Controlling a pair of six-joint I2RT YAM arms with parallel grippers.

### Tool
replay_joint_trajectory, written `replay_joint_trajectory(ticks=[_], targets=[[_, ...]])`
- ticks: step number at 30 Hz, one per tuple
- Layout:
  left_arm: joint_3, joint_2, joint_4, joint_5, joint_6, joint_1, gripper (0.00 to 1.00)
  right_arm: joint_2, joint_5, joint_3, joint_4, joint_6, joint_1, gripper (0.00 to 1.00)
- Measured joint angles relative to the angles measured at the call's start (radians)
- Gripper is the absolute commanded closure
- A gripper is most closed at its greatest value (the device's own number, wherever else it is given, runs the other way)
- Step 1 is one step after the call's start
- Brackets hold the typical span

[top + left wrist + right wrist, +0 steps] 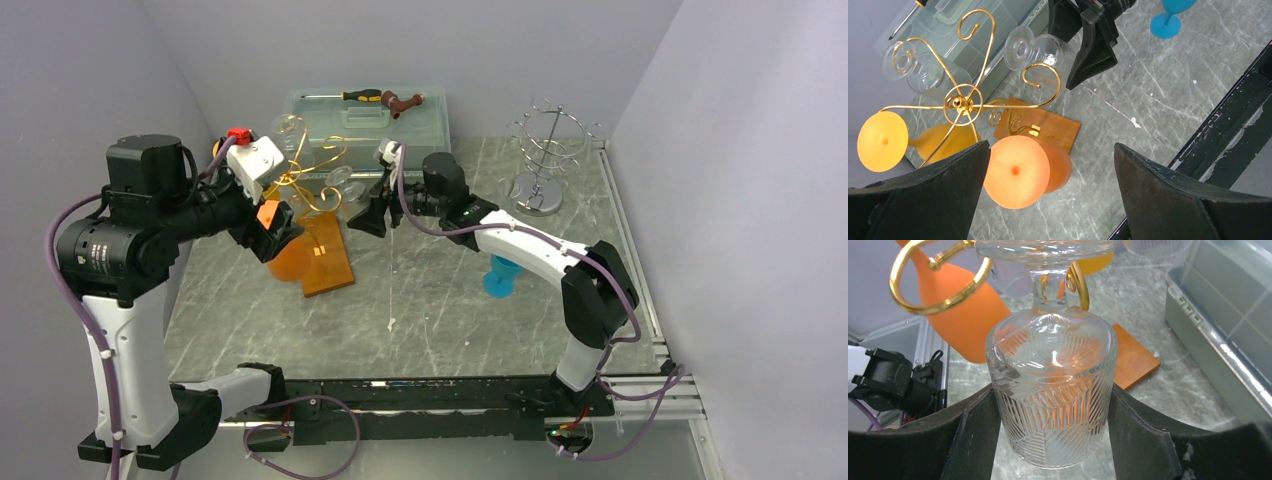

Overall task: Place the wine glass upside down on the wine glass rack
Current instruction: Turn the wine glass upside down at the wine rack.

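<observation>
The gold wire wine glass rack point(959, 102) stands on a wooden base point(328, 262) at the left middle of the table. My right gripper point(1052, 425) is shut on the bowl of a clear cut-pattern wine glass point(1052, 390), held upside down with its foot on top. The glass's stem is right beside a gold hook point(938, 277); I cannot tell whether it rests on the wire. In the top view the wine glass point(345, 190) is at the rack's right side. My left gripper point(1050, 190) is open above the foot of a hanging orange glass point(1013, 171), not touching it.
A yellow-orange glass point(882, 141) and another clear glass point(918, 67) hang upside down on the rack. A blue glass point(500, 277) stands under the right arm. A plastic box point(370, 120) with a screwdriver is at the back, a silver wire stand point(545, 150) back right.
</observation>
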Motion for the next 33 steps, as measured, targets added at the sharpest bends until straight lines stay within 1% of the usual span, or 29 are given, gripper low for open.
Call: replay_joint_trajectory(ticks=[5, 12, 20, 33], targets=[[-0.005, -0.006, 0.001, -0.016, -0.005, 0.000, 0.01, 0.005, -0.006, 0.001, 0.077, 0.034, 0.000, 0.90], [-0.010, -0.010, 0.001, -0.042, -0.010, 0.000, 0.01, 0.063, -0.032, 0.023, 0.155, 0.082, 0.001, 0.90], [-0.010, -0.011, 0.001, -0.052, -0.011, 0.000, 0.01, 0.100, -0.053, 0.025, 0.177, 0.070, 0.006, 0.92], [0.017, -0.010, 0.000, -0.067, -0.011, 0.000, 0.01, 0.114, -0.057, 0.025, 0.290, 0.058, 0.027, 0.93]])
